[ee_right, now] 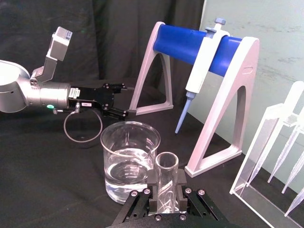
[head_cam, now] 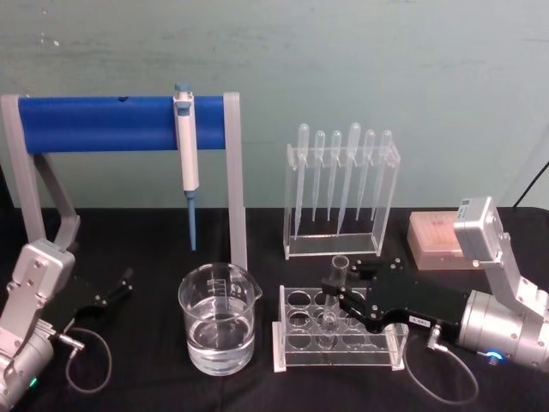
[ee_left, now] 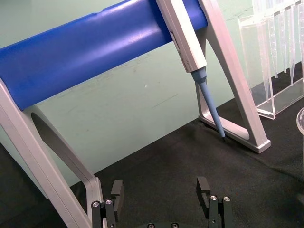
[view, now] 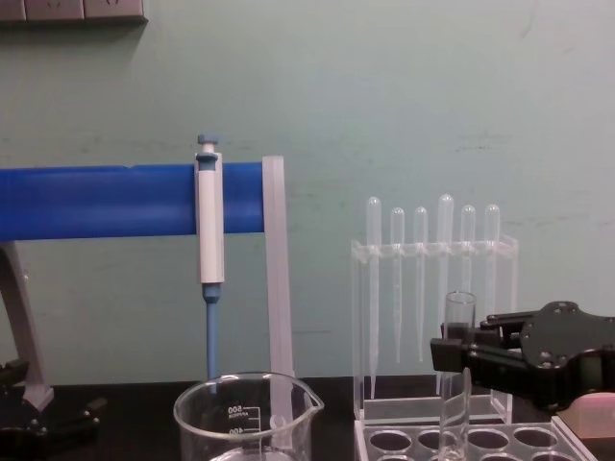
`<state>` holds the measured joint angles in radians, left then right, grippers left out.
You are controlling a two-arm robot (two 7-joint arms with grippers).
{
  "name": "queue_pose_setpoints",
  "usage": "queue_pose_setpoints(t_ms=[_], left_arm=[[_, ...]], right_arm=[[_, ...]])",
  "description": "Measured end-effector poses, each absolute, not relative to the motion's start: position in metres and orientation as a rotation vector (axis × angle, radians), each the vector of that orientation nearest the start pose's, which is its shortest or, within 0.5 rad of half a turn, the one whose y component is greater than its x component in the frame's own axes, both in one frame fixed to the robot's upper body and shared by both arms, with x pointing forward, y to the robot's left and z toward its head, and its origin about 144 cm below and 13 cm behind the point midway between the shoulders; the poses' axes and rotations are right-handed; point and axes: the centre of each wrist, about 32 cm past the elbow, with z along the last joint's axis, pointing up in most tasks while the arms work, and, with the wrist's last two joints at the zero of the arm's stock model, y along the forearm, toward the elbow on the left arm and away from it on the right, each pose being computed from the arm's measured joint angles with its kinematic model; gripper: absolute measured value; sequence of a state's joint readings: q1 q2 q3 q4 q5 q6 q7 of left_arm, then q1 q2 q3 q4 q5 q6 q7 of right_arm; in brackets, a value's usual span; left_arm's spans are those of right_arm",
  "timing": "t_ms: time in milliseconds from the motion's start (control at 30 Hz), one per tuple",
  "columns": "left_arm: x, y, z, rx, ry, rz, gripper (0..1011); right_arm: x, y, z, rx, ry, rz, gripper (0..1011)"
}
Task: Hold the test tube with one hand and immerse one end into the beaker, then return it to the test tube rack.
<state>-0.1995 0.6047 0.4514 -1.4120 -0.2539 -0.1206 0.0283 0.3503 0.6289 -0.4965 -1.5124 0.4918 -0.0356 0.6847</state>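
Note:
The clear test tube (head_cam: 338,276) stands upright in a hole of the clear tube rack (head_cam: 287,348), its open rim above my right gripper (head_cam: 334,292). In the right wrist view the gripper (ee_right: 166,195) has a pad pressed on each side of the tube (ee_right: 166,176), so it is shut on it. The chest view shows the tube (view: 458,331) between the black fingers (view: 448,354). The beaker (head_cam: 218,319), about half full of water, stands left of the rack, also seen as the beaker (ee_right: 129,159) and the beaker (view: 246,419). My left gripper (head_cam: 120,287) rests open at the table's left, its fingers (ee_left: 117,190) apart and holding nothing.
A blue-and-white pipettor (head_cam: 186,154) hangs from the blue bar stand (head_cam: 103,123) behind the beaker. A clear holder with several plastic pipettes (head_cam: 343,193) stands behind the tube rack. A pale box (head_cam: 437,240) sits at the back right. Black cloth covers the table.

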Motion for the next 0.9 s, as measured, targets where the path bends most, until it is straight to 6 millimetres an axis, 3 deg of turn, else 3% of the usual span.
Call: queue_pose_setpoints(t_ms=[300, 400, 900], left_arm=[[0.4886, 0.3097, 1.1398, 0.304, -0.285, 1.248, 1000], [0.4886, 0.3097, 1.1398, 0.304, -0.285, 1.248, 1000], [0.4886, 0.3097, 1.1398, 0.304, -0.285, 1.248, 1000]], right_arm=[[0.5209, -0.2882, 1.2136, -0.159, -0.152, -0.521, 224], [0.5208, -0.2882, 1.2138, -0.159, -0.153, -0.521, 269], [0.5207, -0.2884, 1.2143, -0.159, -0.153, -0.521, 768]])
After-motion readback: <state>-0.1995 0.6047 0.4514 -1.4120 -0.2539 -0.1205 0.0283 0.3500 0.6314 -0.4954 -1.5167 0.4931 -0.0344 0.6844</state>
